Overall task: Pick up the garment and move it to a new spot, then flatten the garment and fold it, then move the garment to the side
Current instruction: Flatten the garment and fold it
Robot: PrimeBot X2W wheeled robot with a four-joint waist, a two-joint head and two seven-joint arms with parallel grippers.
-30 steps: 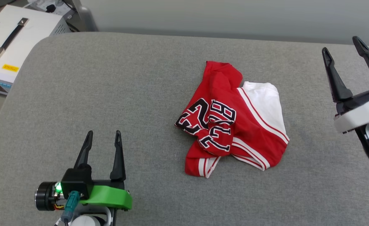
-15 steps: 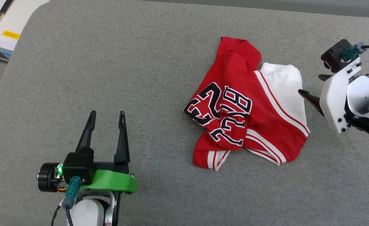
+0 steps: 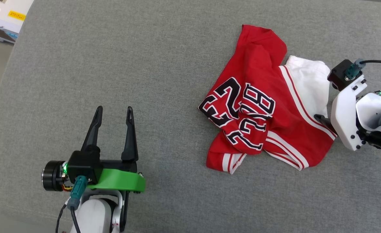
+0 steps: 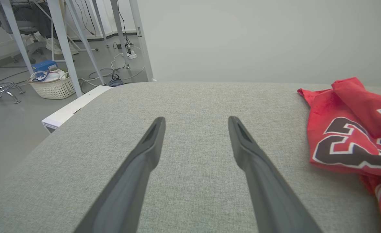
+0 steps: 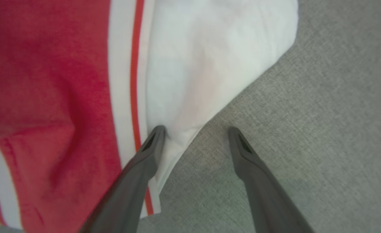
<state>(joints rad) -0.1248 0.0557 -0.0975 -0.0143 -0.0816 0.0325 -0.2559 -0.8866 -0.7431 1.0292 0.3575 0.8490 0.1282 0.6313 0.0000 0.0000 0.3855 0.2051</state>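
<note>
The garment [image 3: 264, 103] lies crumpled on the grey padded surface [image 3: 145, 64], right of centre in the head view. It is red, with the black "23" and lettering facing up and a white, red-striped sleeve on its right side. My right gripper [image 5: 196, 130] points down at the sleeve's edge and is open. One of its fingertips [image 5: 158, 131] rests on the white cloth and the other stands over bare grey surface. In the head view one dark finger [image 3: 321, 119] pokes out under the white wrist. My left gripper [image 3: 114, 110] is open and holds nothing, well to the garment's left [image 4: 349, 136].
A white case with a yellow label [image 3: 2, 13] stands beyond the surface's rounded far-left corner. In the left wrist view a wicker basket [image 4: 52, 85], white frame legs [image 4: 64, 42] and cables are on the floor past that edge.
The head camera has tilted down, shifting the whole picture. My right gripper swung from pointing up at the right edge to pointing down onto the white sleeve's edge. The left gripper stayed put.
</note>
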